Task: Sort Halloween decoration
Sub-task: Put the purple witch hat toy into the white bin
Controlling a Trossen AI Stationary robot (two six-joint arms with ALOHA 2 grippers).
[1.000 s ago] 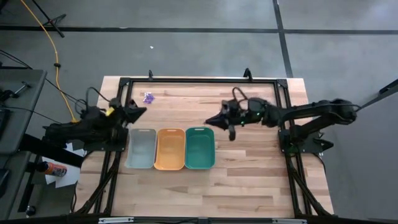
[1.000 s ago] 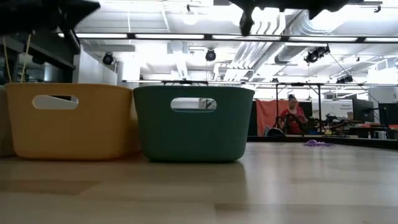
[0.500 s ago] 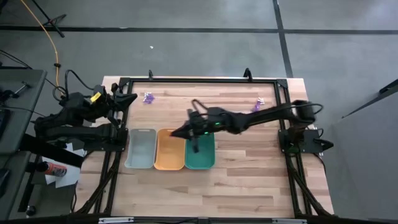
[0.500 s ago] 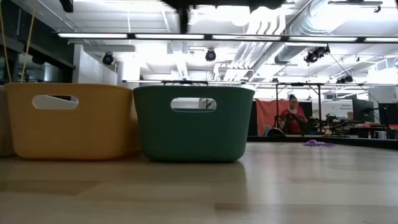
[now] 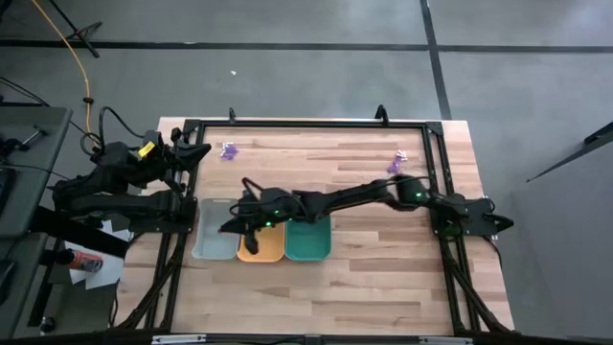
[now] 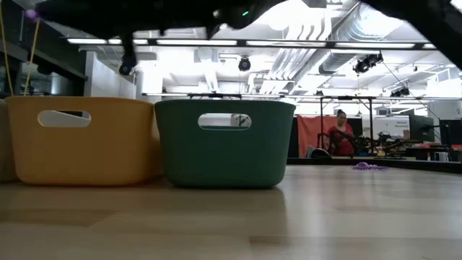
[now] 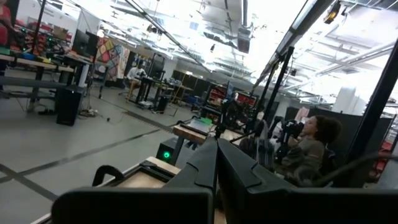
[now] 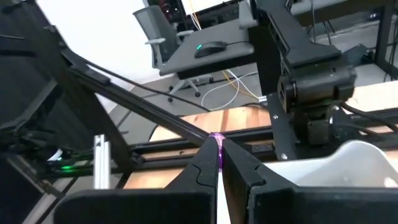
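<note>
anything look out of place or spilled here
One thing: a tiny white piece lies on the grey floor beyond the wooden table, off the work surface. On the table, small purple pieces sit near the far left corner and the far right edge. The grey, orange and teal trays stand squarely side by side.

Three trays sit side by side on one wooden table (image 5: 383, 278): one grey tray (image 5: 213, 235), one orange tray (image 5: 261, 247), one teal tray (image 5: 308, 241). Two small clusters of purple pieces (image 5: 229, 149) lie on the wood, the second cluster (image 5: 397, 161) opposite. Two dark arms flank them.
</note>
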